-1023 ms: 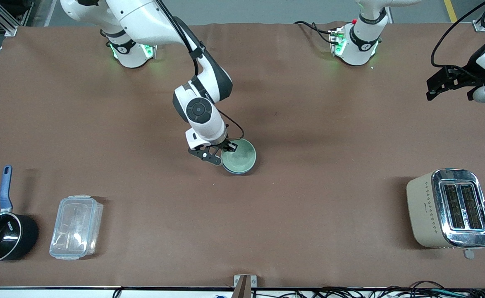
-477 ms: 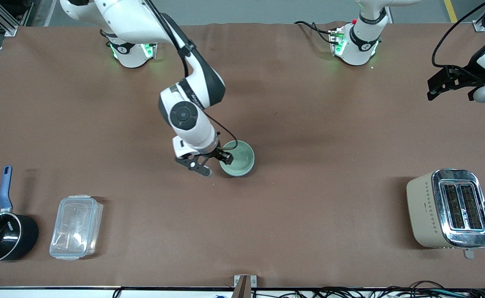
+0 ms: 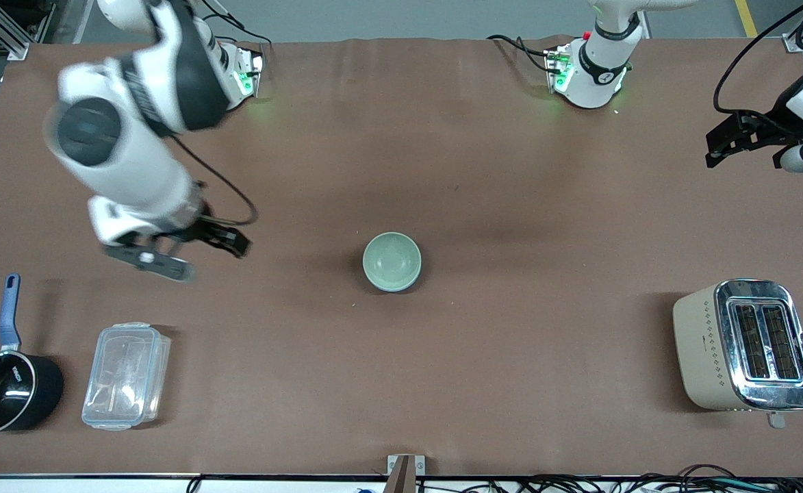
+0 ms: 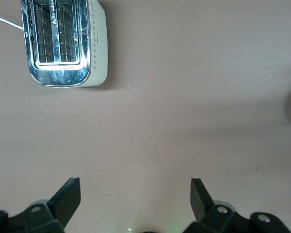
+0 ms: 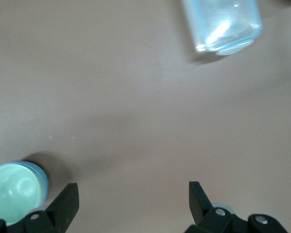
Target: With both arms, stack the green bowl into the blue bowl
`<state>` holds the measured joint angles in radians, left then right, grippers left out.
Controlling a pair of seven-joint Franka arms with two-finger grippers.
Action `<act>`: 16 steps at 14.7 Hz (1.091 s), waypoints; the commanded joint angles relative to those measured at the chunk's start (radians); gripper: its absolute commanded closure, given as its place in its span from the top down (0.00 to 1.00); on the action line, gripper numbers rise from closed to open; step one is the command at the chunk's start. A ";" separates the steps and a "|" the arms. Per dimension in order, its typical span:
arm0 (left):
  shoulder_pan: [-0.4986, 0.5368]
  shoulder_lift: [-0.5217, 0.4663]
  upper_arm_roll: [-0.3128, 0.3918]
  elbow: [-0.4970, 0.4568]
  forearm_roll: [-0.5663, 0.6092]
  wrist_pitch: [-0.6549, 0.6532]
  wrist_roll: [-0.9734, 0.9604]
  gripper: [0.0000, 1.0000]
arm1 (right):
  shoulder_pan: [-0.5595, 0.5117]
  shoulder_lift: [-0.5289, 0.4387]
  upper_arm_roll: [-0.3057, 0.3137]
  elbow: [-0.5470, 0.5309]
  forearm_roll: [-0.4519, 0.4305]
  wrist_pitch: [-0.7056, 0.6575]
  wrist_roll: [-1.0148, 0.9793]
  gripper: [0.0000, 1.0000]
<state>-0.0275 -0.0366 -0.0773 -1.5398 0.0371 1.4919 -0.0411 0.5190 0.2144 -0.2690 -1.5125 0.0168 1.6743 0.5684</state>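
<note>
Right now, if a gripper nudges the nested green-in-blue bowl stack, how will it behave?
The pale mint-green bowl sits nested in the sky-blue bowl, so they would probably slide together. Both look rigid and light. The low, wide shape seems unlikely to tip.

The bench (image 3: 511, 205) is covered in plain matte brown. The green bowl (image 3: 391, 261) is pale mint inside and sits in the blue bowl (image 5: 40, 175), which shows only as a sky-blue rim around it. The toaster (image 3: 743, 346) is cream with a dotted diamond pattern on its side and a shiny chrome top. The saucepan (image 3: 5, 392) is black with a blue handle. The food box (image 3: 126, 376) is clear. Both arms are white with black bands, and the right claw (image 3: 192, 255) and left claw (image 3: 730, 140) are black.
</note>
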 commanded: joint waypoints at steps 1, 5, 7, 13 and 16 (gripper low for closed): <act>-0.005 0.014 0.001 0.024 0.000 -0.005 0.013 1.00 | -0.089 -0.130 0.020 -0.045 -0.040 -0.067 -0.102 1.00; 0.004 0.014 0.004 0.029 0.000 -0.005 0.020 1.00 | -0.194 -0.185 0.020 0.029 -0.067 -0.152 -0.299 1.00; 0.006 0.012 0.007 0.029 0.000 -0.007 0.020 1.00 | -0.244 -0.184 0.034 0.064 -0.067 -0.200 -0.357 1.00; 0.003 0.003 0.004 0.023 0.000 -0.035 0.020 1.00 | -0.593 -0.178 0.329 0.066 -0.055 -0.188 -0.425 1.00; 0.001 0.004 0.004 0.024 0.001 -0.035 0.018 1.00 | -0.590 -0.182 0.274 0.067 -0.058 -0.199 -0.501 1.00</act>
<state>-0.0251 -0.0332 -0.0734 -1.5332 0.0371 1.4781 -0.0410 -0.0575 0.0324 0.0177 -1.4606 -0.0318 1.4892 0.1090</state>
